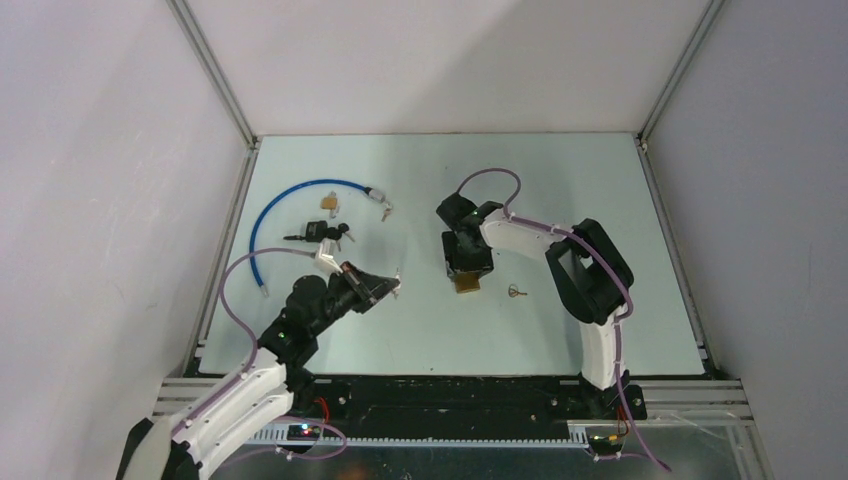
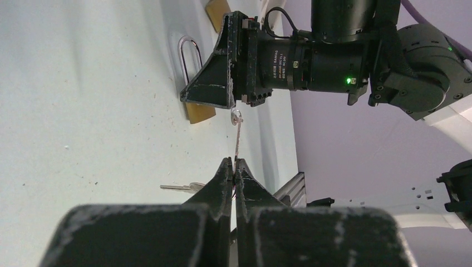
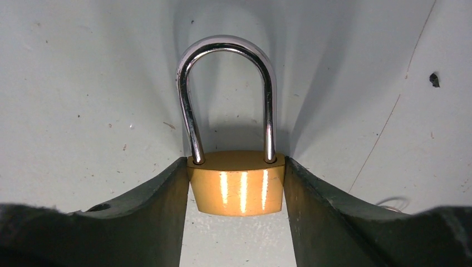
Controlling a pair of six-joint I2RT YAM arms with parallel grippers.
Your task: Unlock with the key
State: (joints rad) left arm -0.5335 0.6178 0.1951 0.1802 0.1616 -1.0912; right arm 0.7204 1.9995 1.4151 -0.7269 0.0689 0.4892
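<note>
A brass padlock (image 3: 236, 189) with a steel shackle (image 3: 228, 44) lies on the pale table, and my right gripper (image 3: 236, 167) is shut on its body, one finger on each side. From above, the padlock (image 1: 466, 286) shows at the tip of the right gripper (image 1: 466, 276). My left gripper (image 2: 234, 162) is shut on a thin silver key (image 2: 237, 139), seen edge-on, its ringed end toward the right gripper's finger (image 2: 214, 83). The padlock body (image 2: 199, 113) sits just right of that end, a small gap apart. The left gripper (image 1: 388, 287) is to the padlock's left.
A loose key (image 1: 516, 292) lies right of the padlock and also shows in the left wrist view (image 2: 181, 187). A blue cable lock (image 1: 275, 205), a small padlock (image 1: 328, 203), a black lock (image 1: 320, 232) and more keys (image 1: 385, 210) lie at the back left.
</note>
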